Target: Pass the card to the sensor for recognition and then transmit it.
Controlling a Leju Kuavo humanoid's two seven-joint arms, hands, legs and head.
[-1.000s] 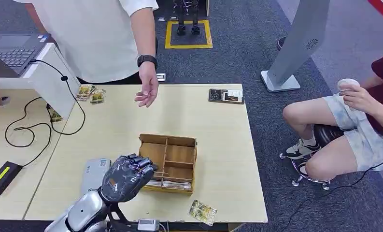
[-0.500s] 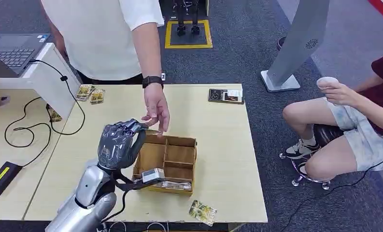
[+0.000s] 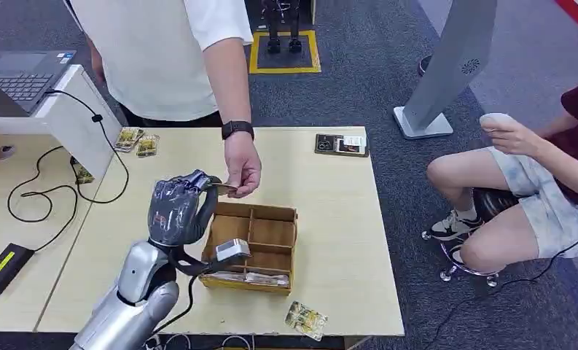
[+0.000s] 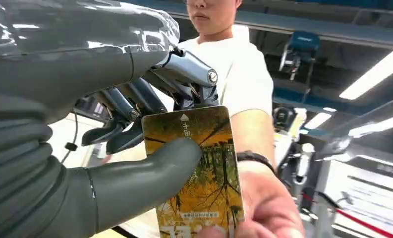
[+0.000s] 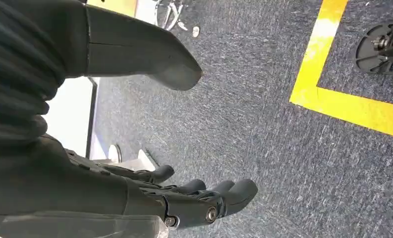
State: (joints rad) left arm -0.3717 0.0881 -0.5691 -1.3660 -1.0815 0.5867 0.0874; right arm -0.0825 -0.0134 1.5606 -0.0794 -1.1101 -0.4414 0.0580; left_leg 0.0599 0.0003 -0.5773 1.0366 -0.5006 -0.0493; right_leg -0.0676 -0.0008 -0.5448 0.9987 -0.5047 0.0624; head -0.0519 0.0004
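My left hand (image 3: 178, 208) is raised over the table beside the wooden box (image 3: 255, 246) and pinches a yellow card (image 4: 196, 166) between thumb and fingers. In the head view the card (image 3: 223, 188) shows as a thin edge between my fingers and a person's hand (image 3: 243, 172). That person's hand (image 4: 263, 210) grips the card's far end at the same time. My right hand (image 5: 174, 198) hangs above the dark carpet with its fingers apart and holds nothing. A grey reader (image 3: 141, 262) lies on the table behind my left arm.
The box holds cards in its front compartment. A loose card (image 3: 305, 320) lies near the table's front edge, more cards (image 3: 136, 140) at the back left, a dark case (image 3: 341, 144) at the back right. A seated person (image 3: 533, 182) is to the right. Cables (image 3: 60, 191) trail left.
My left hand rose from near the reader and box up toward the person. The person's hand came down over the table and took hold of the card's far end.
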